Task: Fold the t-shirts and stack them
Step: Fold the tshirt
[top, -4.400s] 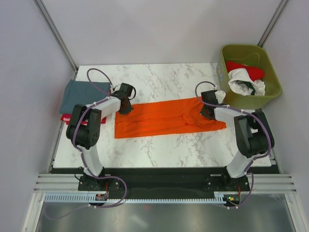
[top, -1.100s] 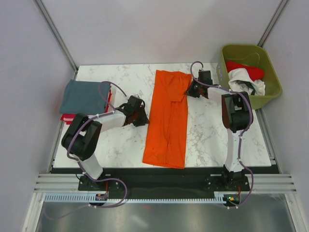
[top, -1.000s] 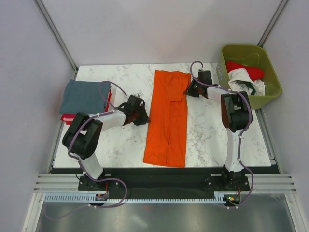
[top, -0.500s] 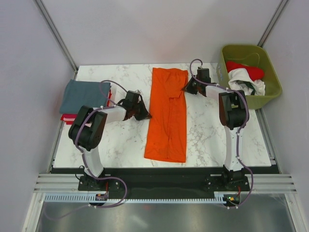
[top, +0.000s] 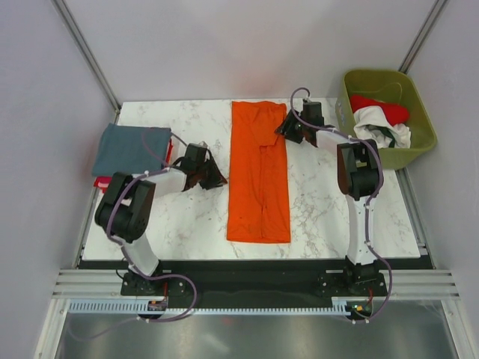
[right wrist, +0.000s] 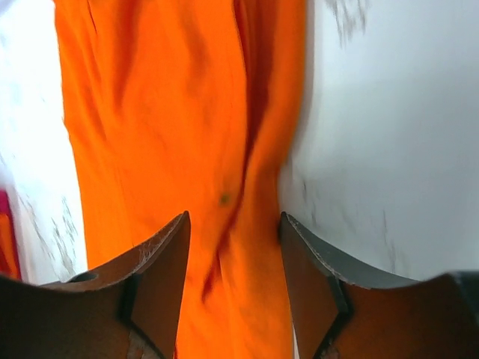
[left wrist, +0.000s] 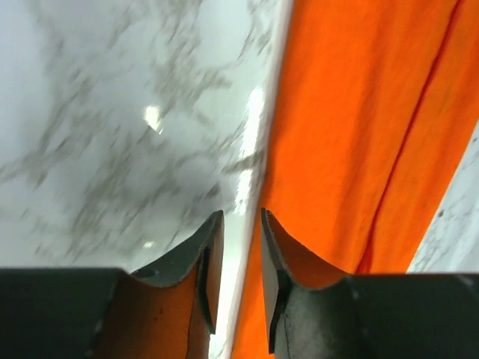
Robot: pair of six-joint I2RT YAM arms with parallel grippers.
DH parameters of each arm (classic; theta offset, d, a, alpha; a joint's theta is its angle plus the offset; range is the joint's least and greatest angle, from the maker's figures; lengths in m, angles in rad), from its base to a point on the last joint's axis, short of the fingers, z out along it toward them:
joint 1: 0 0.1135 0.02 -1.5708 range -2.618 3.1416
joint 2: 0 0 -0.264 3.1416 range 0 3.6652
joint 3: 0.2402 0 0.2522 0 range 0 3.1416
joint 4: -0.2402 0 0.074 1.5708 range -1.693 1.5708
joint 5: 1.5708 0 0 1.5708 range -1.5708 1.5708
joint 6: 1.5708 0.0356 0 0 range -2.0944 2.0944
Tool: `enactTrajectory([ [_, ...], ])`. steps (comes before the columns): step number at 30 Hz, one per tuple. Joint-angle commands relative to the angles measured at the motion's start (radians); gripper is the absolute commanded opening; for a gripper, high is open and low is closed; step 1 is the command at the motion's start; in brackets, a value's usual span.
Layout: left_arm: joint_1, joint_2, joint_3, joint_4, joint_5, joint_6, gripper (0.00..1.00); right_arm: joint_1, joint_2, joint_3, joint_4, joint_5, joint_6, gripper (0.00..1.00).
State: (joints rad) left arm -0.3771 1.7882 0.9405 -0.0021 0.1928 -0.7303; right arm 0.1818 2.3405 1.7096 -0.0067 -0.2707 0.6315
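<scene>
The bright orange t-shirt (top: 259,172) lies as a long narrow strip down the middle of the table, its top at the far edge. My left gripper (top: 215,179) sits low on the marble just left of the strip's left edge. Its jaws stand a little apart, open, with nothing between them (left wrist: 239,228); the orange cloth (left wrist: 359,134) lies right of them. My right gripper (top: 287,129) hovers at the strip's upper right edge, wide open (right wrist: 233,228) over the orange cloth (right wrist: 172,127). A folded grey-blue t-shirt (top: 129,148) rests on a red one (top: 100,182) at the left.
An olive-green bin (top: 419,105) stands on the table's back right corner, holding a red t-shirt (top: 380,107) and a white one with dark print (top: 380,132). Bare marble (top: 329,202) lies right of the strip and between the strip and the stack.
The orange strip has swung straight, its top shifting left toward the far edge. Both grippers were shut on its edges, then opened and let go. The left gripper drew slightly left.
</scene>
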Motion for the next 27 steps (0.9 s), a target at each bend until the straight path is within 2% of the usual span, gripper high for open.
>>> enactTrajectory([
  [1,-0.002,-0.150,-0.080,-0.044,-0.062,0.058,0.36,0.019,-0.169,-0.128,-0.023,0.036,-0.050,0.59],
  [2,-0.014,-0.173,-0.118,-0.045,-0.061,0.060,0.41,0.030,-0.206,-0.222,-0.006,0.047,-0.053,0.59],
  [4,-0.037,-0.245,-0.152,-0.052,-0.059,0.066,0.46,0.045,-0.338,-0.333,-0.003,0.105,-0.053,0.59],
  [5,-0.069,-0.268,-0.182,-0.059,-0.061,0.069,0.47,0.065,-0.389,-0.454,0.037,0.123,-0.050,0.59],
  [6,-0.086,-0.286,-0.195,-0.070,-0.069,0.068,0.47,0.077,-0.479,-0.511,0.043,0.139,-0.038,0.58],
  [11,-0.187,-0.416,-0.322,-0.093,-0.085,0.023,0.48,0.163,-0.717,-0.810,-0.022,0.234,-0.033,0.55],
  [17,-0.295,-0.576,-0.459,-0.136,-0.107,-0.043,0.48,0.287,-1.024,-1.111,-0.134,0.220,-0.026,0.52],
  [21,-0.370,-0.644,-0.505,-0.159,-0.124,-0.101,0.48,0.353,-1.222,-1.240,-0.242,0.212,0.029,0.52],
  [27,-0.411,-0.665,-0.545,-0.156,-0.118,-0.159,0.47,0.378,-1.356,-1.338,-0.318,0.122,0.080,0.51],
])
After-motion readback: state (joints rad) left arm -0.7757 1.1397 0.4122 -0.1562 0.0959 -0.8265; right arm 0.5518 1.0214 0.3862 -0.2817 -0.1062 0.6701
